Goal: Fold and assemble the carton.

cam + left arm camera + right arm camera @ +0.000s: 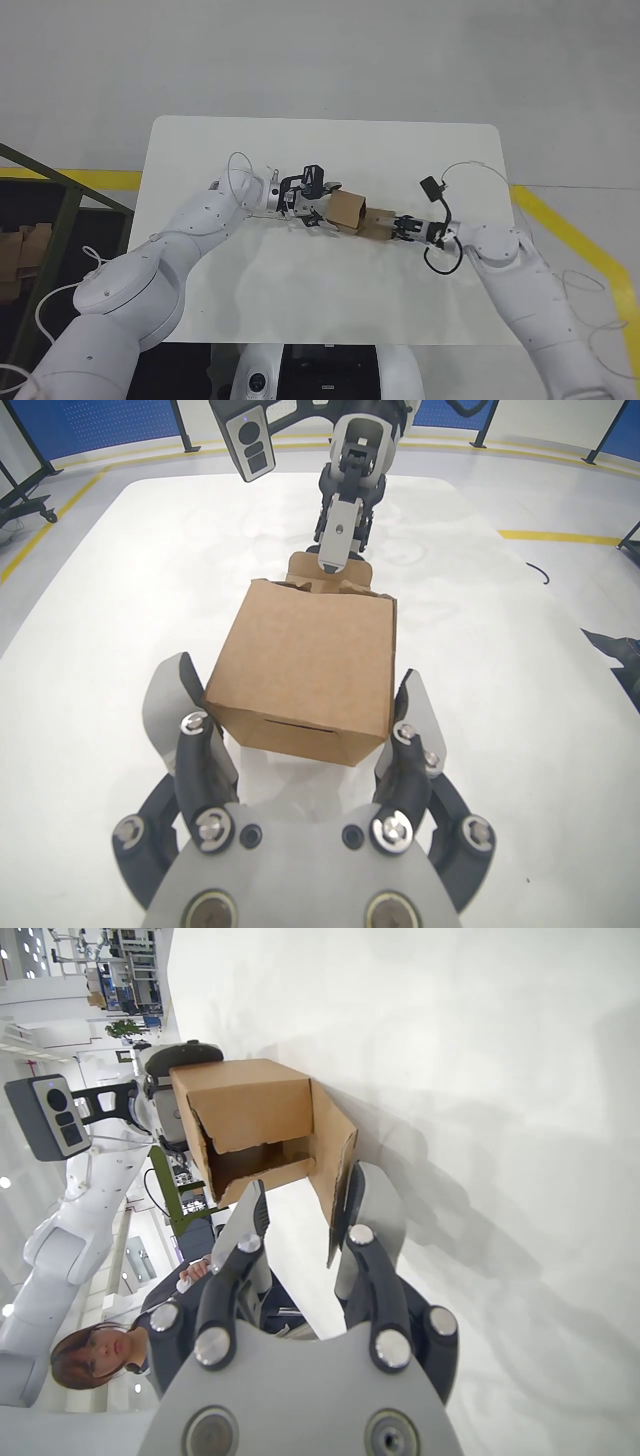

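A brown carton [346, 209] is held on its side above the middle of the white table [250, 290]. My left gripper [312, 204] is shut on its closed end, with one finger at each side [172, 695]. In the left wrist view the carton [305, 665] shows a slot in its near face. Its far end is open, with ragged inner flaps [250, 1163]. One side flap [340, 1173] sticks out and rests against the inner face of one finger of my right gripper [307, 1198]. The right gripper [398, 228] is open, the other finger [252, 1213] standing well apart from the flap.
A black cable loops at my right wrist, off to one side of the carton. A green frame with stacked cardboard [25, 250] stands on the floor beyond the table's left edge. Bare tabletop lies on all sides of the carton.
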